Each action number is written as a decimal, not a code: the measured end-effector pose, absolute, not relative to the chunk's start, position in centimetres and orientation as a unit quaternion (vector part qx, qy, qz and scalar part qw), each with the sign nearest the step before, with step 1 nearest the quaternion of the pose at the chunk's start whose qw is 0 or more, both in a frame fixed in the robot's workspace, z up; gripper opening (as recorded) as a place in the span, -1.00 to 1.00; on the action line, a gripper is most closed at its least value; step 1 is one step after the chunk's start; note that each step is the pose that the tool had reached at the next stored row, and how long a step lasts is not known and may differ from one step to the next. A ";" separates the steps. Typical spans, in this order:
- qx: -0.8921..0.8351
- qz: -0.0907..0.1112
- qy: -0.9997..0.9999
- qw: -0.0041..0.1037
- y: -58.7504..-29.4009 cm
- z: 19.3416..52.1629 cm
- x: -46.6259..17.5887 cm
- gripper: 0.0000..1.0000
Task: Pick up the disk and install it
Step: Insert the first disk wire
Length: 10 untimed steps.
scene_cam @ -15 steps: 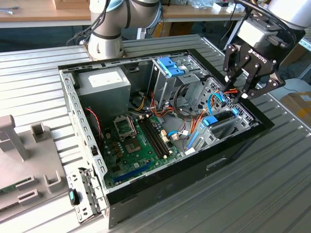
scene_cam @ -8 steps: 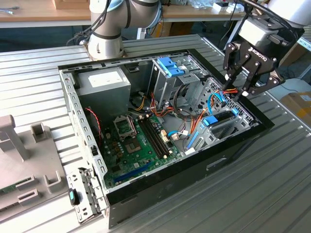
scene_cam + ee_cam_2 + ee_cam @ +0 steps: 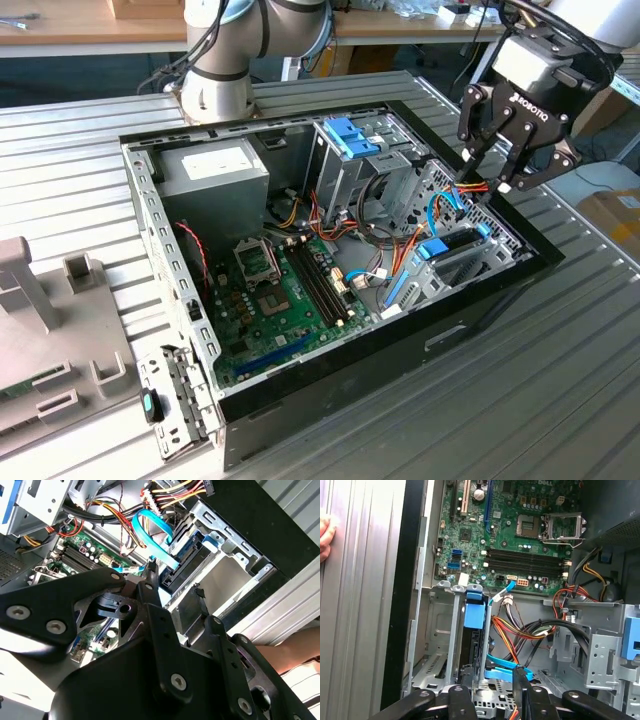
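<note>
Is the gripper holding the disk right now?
No: in the exterior view the gripper hangs part open above the computer case, with no disk between its fingers.

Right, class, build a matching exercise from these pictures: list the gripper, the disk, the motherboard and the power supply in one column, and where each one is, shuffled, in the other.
Things
1. black two-finger gripper
2. grey disk in its bright blue carrier rail
3. green circuit-board motherboard
4. grey metal power supply box with a white label

Places
A. flat on the floor of the open black case
B. in the air above the metal drive cage, part open
C. slotted in the drive cage
D. in the case corner beside the arm's base

Pairs: 1-B, 2-C, 3-A, 4-D
</note>
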<state>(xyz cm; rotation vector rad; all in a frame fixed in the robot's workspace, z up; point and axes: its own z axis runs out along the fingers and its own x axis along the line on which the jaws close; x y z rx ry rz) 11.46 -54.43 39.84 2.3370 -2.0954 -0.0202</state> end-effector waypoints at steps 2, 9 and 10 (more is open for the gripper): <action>0.745 -0.006 -0.667 0.001 -54.4 39.8 11.5 -0.12; 0.749 -0.006 -0.663 0.001 -54.2 39.8 11.7 -0.12; 0.749 -0.006 -0.662 0.001 -54.2 39.8 11.7 -0.12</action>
